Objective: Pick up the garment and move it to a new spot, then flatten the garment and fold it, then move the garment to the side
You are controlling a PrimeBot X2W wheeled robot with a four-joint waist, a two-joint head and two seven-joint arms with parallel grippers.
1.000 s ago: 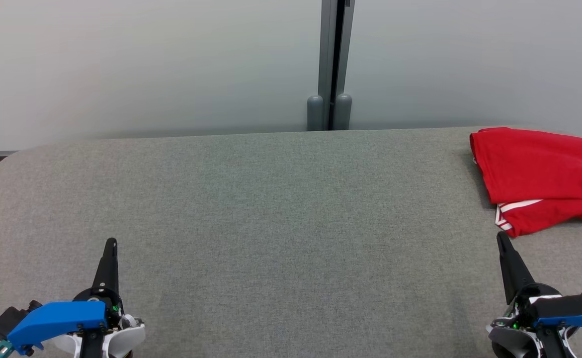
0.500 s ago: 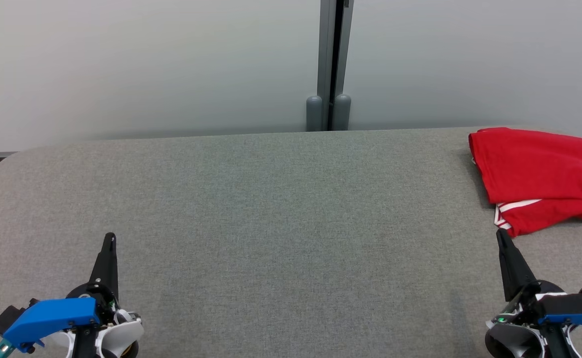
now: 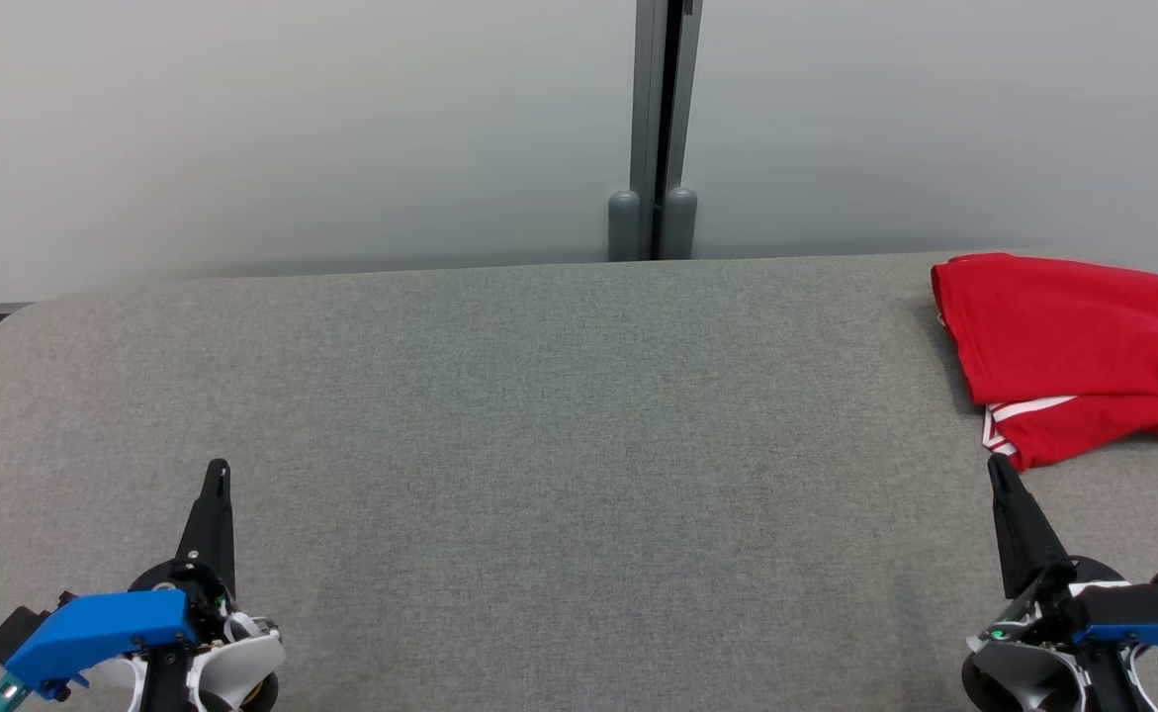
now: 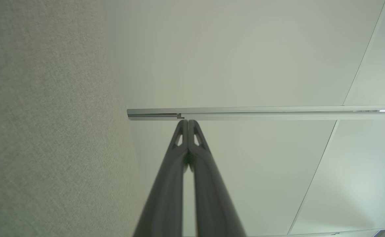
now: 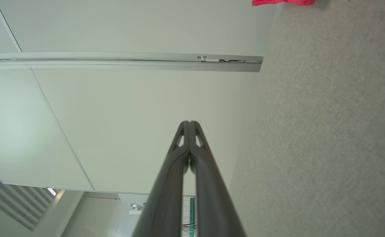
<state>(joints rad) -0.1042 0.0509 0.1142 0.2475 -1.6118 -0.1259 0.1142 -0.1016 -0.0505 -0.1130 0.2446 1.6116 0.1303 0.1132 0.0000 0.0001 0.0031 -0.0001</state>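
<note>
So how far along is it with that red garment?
Looks finished, or nearly. The red garment lies folded at the right side of the grey table, so picking up, flattening, folding and setting aside appear done. Nothing is in hand: the left hand and right hand sit shut and empty, apart from it. Nothing obvious is left.

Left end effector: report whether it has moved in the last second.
Yes, slightly. The left end effector has crept upward.

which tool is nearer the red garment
The right tool, its tip just below the garment's striped edge; the left tool sits far across the table.
</note>
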